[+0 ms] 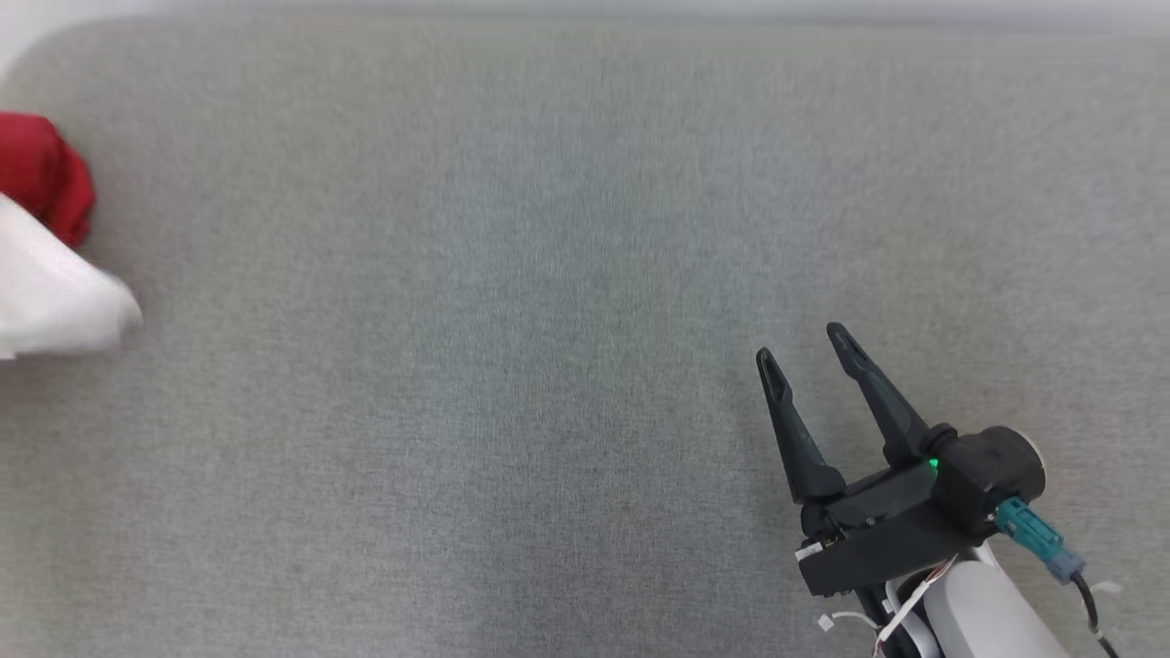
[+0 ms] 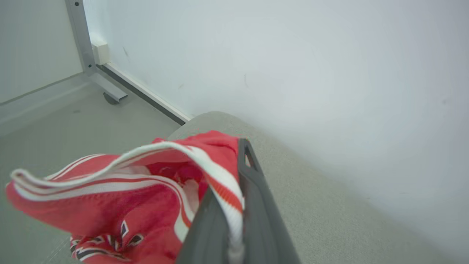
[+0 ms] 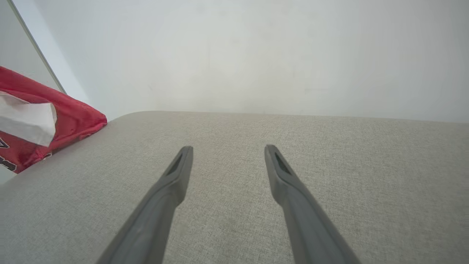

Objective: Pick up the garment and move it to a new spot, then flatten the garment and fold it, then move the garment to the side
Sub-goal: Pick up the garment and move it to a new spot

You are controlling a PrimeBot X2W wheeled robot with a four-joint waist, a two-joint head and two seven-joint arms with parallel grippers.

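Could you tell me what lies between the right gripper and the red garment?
Nothing but bare grey surface; in the head view that stretch runs clear from the right gripper to the garment at the far left edge.

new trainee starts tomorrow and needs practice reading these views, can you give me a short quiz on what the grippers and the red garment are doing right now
1. True or false: the right gripper is shut on the garment.
2. Which part of the garment does the left gripper pinch? A) the white-striped trim B) a black button C) a blue pocket
3. Fill in: in the head view, the garment shows at the far ___ edge of the picture, beside the grey fabric surface.

Key
1. False: its fingers stand open and apart above the grey fabric surface, well away from the garment.
2. A
3. left
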